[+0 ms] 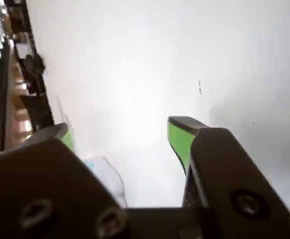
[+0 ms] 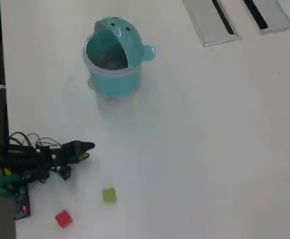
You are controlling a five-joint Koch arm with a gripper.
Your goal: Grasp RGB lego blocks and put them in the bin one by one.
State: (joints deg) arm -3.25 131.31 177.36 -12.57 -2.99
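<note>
While my gripper (image 1: 125,132) is half open and empty in the wrist view, ready to grasp, overhead it (image 2: 87,148) hangs left, the yellow-green block (image 2: 109,195) and red block (image 2: 63,218) nearer, the bin (image 2: 114,64) far

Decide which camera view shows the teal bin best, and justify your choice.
The overhead view: the bin appears whole, lid, side knob and opening clear. The wrist view shows only a pale blurred patch beside the open gripper, possibly its rim.

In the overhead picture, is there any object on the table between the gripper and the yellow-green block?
No. In the overhead view, only bare white table lies between the gripper and the yellow-green block. The red block sits off to the side.
</note>
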